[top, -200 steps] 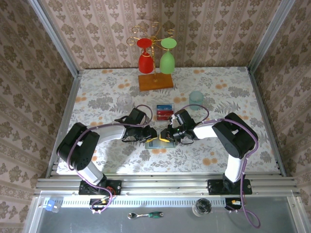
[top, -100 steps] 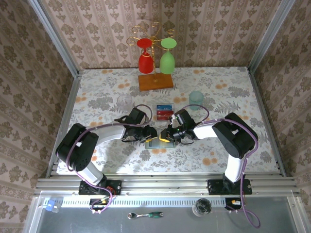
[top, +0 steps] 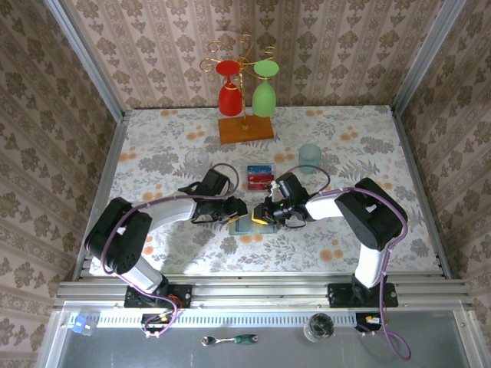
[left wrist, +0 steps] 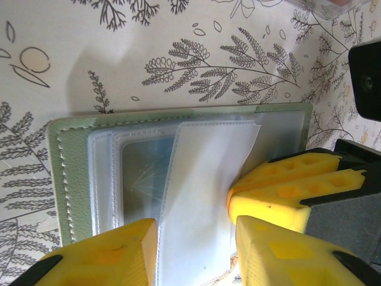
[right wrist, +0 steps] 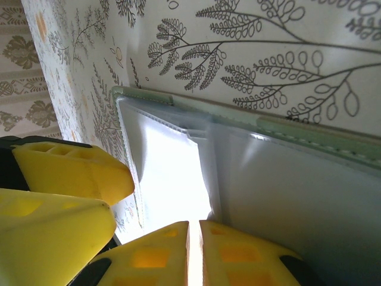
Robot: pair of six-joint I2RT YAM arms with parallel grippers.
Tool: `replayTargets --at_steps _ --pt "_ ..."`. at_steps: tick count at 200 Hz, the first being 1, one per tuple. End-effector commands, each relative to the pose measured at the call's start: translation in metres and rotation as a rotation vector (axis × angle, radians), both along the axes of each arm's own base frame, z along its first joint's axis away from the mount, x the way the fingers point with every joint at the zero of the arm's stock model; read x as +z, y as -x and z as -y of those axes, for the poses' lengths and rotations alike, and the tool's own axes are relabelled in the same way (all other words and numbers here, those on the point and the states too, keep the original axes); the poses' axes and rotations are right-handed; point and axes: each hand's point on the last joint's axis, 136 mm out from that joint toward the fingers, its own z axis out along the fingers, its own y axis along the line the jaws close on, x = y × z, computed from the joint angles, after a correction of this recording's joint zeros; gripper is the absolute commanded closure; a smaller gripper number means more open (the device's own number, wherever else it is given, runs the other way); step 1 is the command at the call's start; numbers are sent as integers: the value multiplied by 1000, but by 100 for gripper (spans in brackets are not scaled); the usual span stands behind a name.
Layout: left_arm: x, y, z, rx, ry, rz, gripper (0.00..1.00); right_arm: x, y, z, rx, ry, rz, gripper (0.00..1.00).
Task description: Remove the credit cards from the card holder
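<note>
The card holder (top: 249, 224) lies open on the flowered table between my two grippers. Its sage-green edge (left wrist: 71, 173) frames clear pockets over a grey-blue inner pocket (left wrist: 143, 179). My left gripper (left wrist: 196, 241) is open, its jaws astride a loose clear pocket leaf (left wrist: 208, 179) without pinching it. My right gripper (right wrist: 194, 229) is shut on the edge of a clear leaf of the card holder (right wrist: 309, 128). The right gripper's yellow fingers (left wrist: 286, 185) rest on the holder's right half. Red and blue credit cards (top: 261, 178) lie in a clear tray just beyond the holder.
A pale teal cup (top: 310, 154) stands at the back right and a clear glass (top: 196, 160) at the back left. A wooden base plate (top: 245, 129) carries a stand with a red and a green glass. Both arms (top: 176, 205) meet at the table's middle.
My left gripper's jaws have spread wider over the pocket leaf. The right gripper keeps its pinch, and both arms stay nearly where they were.
</note>
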Motion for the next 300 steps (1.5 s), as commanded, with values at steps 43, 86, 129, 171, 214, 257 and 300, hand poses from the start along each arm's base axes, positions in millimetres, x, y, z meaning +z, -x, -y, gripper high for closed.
replayTargets --at_steps 43,86,129,171,214,257,300 --pt "-10 7 3 -8 -9 -59 60 -17 10 11 -15 48 -56 87" --pt "0 2 13 -3 65 -27 64 -15 9 10 -15 45 -54 87" --pt "9 0 14 -7 72 -5 68 -1 6 7 1 28 -20 86" --pt "22 -4 19 -21 95 17 69 26 -1 10 -17 39 51 86" --pt "31 -6 25 -33 109 29 71 41 -1 28 -37 123 95 84" --pt "35 -7 37 -59 120 29 72 52 -3 41 -60 131 123 83" --pt "35 -7 50 -86 124 28 77 58 -3 53 -84 133 132 83"
